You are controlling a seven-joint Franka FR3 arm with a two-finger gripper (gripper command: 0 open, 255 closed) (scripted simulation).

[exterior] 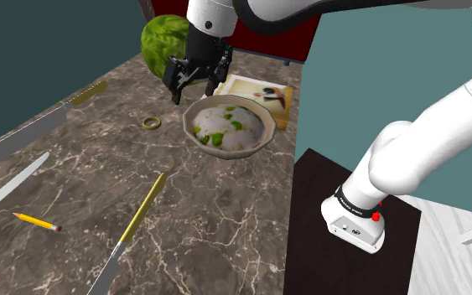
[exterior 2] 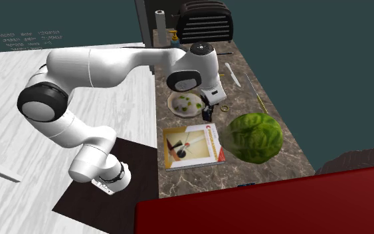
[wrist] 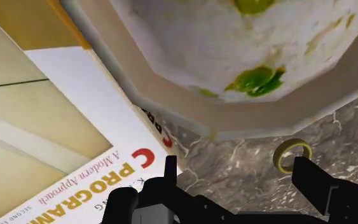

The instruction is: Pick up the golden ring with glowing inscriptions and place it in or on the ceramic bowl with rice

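A small golden ring [exterior: 150,122] lies flat on the marble counter, to the shoulder view's left of a beige bowl [exterior: 261,138] holding white rice with green bits. My black gripper [exterior: 199,84] hovers open above the bowl's far-left rim, between the bowl and a green melon [exterior: 163,43]. In the wrist view the ring [wrist: 291,155] lies on the marble just past one fingertip [wrist: 306,170], outside the gap between the fingers, with the bowl's rim [wrist: 171,105] beyond it. From the second exterior view the ring [exterior 2: 224,107] lies beside the gripper [exterior 2: 210,106].
A book [exterior: 269,95] lies behind the bowl. Several knives [exterior: 137,226] and a pencil [exterior: 37,222] lie spread over the nearer counter. A red block [exterior: 267,29] stands at the back. The counter's edge [exterior: 293,193] drops toward the stand.
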